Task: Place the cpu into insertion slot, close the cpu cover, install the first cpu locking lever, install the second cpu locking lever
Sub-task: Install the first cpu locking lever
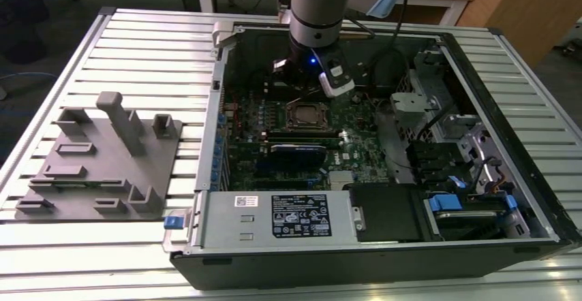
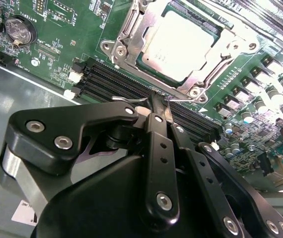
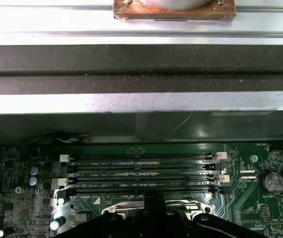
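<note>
Sitting on the green motherboard [image 1: 364,134], the insertion slot [image 1: 304,116] holds the cpu [image 2: 181,42], and the cpu cover [image 2: 127,34] lies closed around the chip's metal top. Just beyond the slot's far edge, over the black memory slots [image 2: 116,79], the claw [image 2: 160,105] stands with fingers pressed together, tips at a thin wire lever [image 2: 131,99]. Judgement: lever latching is in hand, calling for a steady downward push and a tuck under its hook.
</note>
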### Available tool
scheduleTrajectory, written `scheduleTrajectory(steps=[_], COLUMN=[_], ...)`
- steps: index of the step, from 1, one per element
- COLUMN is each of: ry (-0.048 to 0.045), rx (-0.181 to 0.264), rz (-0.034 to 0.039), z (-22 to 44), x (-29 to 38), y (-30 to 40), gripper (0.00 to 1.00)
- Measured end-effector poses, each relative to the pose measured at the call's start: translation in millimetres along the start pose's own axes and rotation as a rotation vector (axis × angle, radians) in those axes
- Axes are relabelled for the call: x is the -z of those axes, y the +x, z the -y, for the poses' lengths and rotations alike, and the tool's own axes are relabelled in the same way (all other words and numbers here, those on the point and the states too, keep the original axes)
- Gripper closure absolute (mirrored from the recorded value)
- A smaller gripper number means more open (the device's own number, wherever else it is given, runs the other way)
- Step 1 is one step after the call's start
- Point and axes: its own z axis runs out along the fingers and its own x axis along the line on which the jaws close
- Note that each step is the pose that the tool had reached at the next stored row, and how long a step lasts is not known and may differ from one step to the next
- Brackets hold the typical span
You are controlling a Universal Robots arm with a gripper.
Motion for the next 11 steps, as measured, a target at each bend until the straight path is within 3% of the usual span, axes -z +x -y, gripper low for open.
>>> scheduleTrajectory(steps=[11], ry=[-0.0005], rx=[0.000], rz=[0.0002], z=[0.1], x=[-0.6], y=[0.0], gripper=[0.90])
